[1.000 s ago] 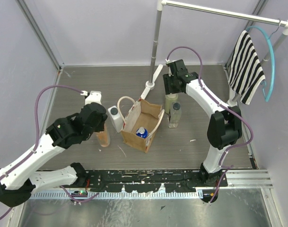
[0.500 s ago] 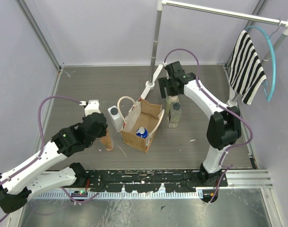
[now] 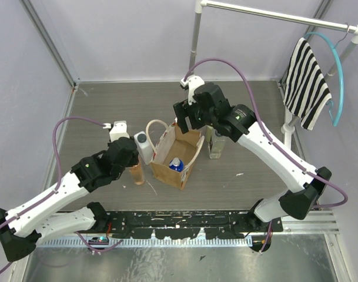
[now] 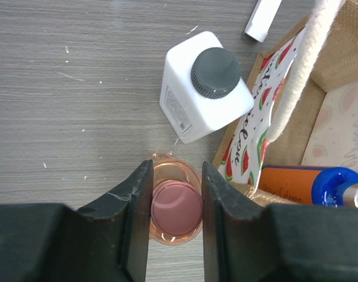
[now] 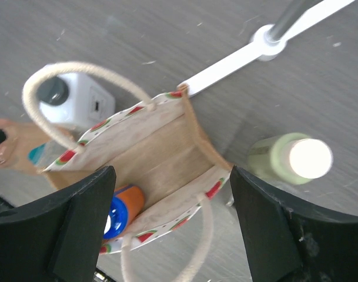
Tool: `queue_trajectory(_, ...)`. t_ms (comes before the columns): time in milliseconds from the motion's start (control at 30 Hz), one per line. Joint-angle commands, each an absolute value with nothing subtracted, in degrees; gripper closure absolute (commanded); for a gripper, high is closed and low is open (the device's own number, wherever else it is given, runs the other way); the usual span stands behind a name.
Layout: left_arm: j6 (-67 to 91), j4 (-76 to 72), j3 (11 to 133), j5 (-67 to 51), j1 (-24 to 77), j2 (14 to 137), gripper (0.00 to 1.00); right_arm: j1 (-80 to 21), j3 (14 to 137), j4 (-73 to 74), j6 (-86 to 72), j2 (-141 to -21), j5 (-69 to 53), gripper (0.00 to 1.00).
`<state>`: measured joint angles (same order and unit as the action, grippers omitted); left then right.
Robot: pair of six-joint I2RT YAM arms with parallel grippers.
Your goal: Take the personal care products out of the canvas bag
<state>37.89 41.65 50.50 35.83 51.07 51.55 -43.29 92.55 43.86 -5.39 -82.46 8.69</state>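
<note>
The tan canvas bag stands open mid-table with cream loop handles. A blue-capped orange bottle lies inside it, also seen in the right wrist view and the left wrist view. My left gripper is opening around the pink-capped peach bottle, which stands on the table left of the bag. The white squarish bottle with a grey cap stands just beyond it. My right gripper is wide open above the bag's mouth. A pale bottle stands right of the bag.
A clothes rack pole rises behind the bag, and its white base lies on the table close to the bag's far corner. A striped cloth hangs on a blue hanger at the right. The right arm partly covers the bottles beside the bag.
</note>
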Motion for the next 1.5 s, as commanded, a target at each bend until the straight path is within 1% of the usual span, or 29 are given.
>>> queue_trajectory(0,40.92,40.98,49.89,31.24,51.01,53.85,0.56,-43.98,90.53,46.66,-9.13,-82.51,-2.31,0.16)
queue_trajectory(133,40.08,41.54,51.59,31.48,51.02,53.82,0.52,-47.18,87.23,47.70,-10.19,-83.86,-4.26,0.17)
queue_trajectory(400,39.29,43.12,52.72,33.60,50.98,51.29,0.45,-51.25,81.70,44.15,-13.02,-85.84,-5.32,0.18)
queue_trajectory(733,39.46,43.60,51.66,33.58,51.00,49.29,0.43,-52.73,77.12,39.77,-19.20,-89.86,-1.66,0.18)
queue_trajectory(1100,38.46,44.83,52.31,33.68,51.03,46.72,0.41,-55.07,79.26,45.79,-21.47,-94.56,7.42,0.19)
queue_trajectory(1167,38.26,45.18,53.06,33.55,51.06,46.27,0.41,-55.21,79.13,45.98,-22.20,-94.87,7.59,0.18)
queue_trajectory(1300,37.72,45.27,53.78,33.09,50.98,45.66,0.40,-55.14,77.99,40.62,-23.80,-92.08,3.39,0.18)
queue_trajectory(1467,37.87,45.53,53.75,32.18,50.99,45.53,0.41,-55.13,81.97,40.31,-24.74,-90.88,3.60,0.18)
